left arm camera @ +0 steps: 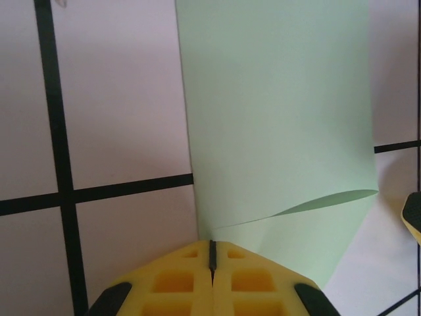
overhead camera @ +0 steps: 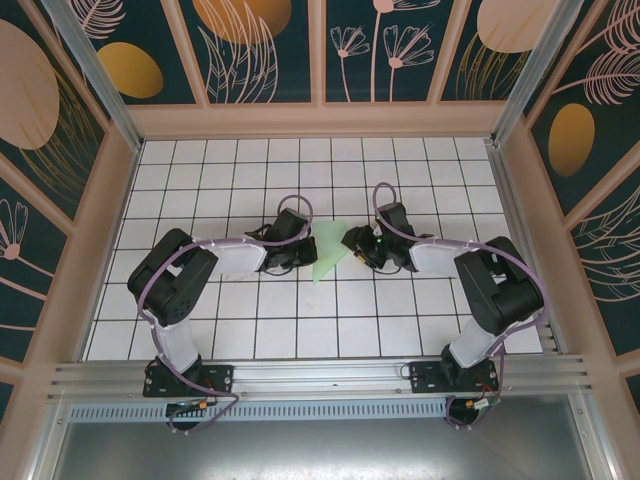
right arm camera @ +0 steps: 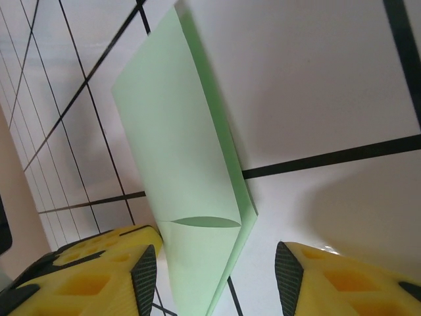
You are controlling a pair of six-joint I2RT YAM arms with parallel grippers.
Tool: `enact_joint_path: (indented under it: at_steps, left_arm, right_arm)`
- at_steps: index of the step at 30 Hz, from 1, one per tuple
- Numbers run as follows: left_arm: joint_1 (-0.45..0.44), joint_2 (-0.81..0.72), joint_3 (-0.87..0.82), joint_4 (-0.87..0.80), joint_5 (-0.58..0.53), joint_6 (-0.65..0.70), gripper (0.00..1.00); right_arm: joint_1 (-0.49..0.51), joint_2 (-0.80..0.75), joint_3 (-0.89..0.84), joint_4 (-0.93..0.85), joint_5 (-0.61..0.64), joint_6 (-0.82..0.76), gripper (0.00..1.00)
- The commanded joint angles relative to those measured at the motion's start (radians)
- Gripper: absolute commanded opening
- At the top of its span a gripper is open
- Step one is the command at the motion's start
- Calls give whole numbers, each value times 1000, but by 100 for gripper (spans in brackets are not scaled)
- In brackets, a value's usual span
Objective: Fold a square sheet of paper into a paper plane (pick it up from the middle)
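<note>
Sheet: the square sheet of paper [overhead camera: 328, 252] sits mid-table between the 2 grippers, doubled over on itself into a narrower shape. It is not yet a plane.
Fold: the upper layer [left arm camera: 276, 118] bows up in an open loop at its near end, so the crease looks soft and unpressed.
Handling: judged very light, limp and smooth. It is likely to skate on the tiles, buckle under a sideways push and take stray creases easily.
Where to hold: a thin pinch at a corner or doubled edge, pinning 1 end while the other is worked. Squeezing the open loop would set a wrong crease.
Left gripper [left arm camera: 212, 245]: yellow fingers pressed together, with the sheet's left edge running into their seam. It appears clamped on that edge.
Right gripper [right arm camera: 216, 263]: fingers apart, straddling the sheet's narrow end [right arm camera: 177, 145] and gripping nothing. 1 pad [right arm camera: 145, 276] is just beside the paper's edge.
Table [overhead camera: 230, 330]: white tiles with black grid lines.
Top view adds: both arms meeting at the sheet from opposite sides.
Wrist views add: the 2 layers, the loop and how each pair of fingers stands.
</note>
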Motion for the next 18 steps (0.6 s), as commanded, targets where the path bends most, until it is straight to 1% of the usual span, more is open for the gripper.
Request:
enact_joint_path:
  at_steps: [1, 7, 13, 18]
  left_arm:
    - [-4, 16, -3, -24, -30, -13, 6]
    - [-3, 20, -7, -24, -31, -15, 6]
    - [-3, 25, -9, -26, -27, -18, 5]
    - [-3, 24, -13, -27, -26, -21, 5]
  right_arm:
    - [13, 25, 17, 34, -37, -12, 54]
    - [19, 56, 32, 30, -43, -17, 53]
    - [22, 69, 43, 34, -56, -27, 45]
    - [23, 82, 48, 40, -66, -30, 42]
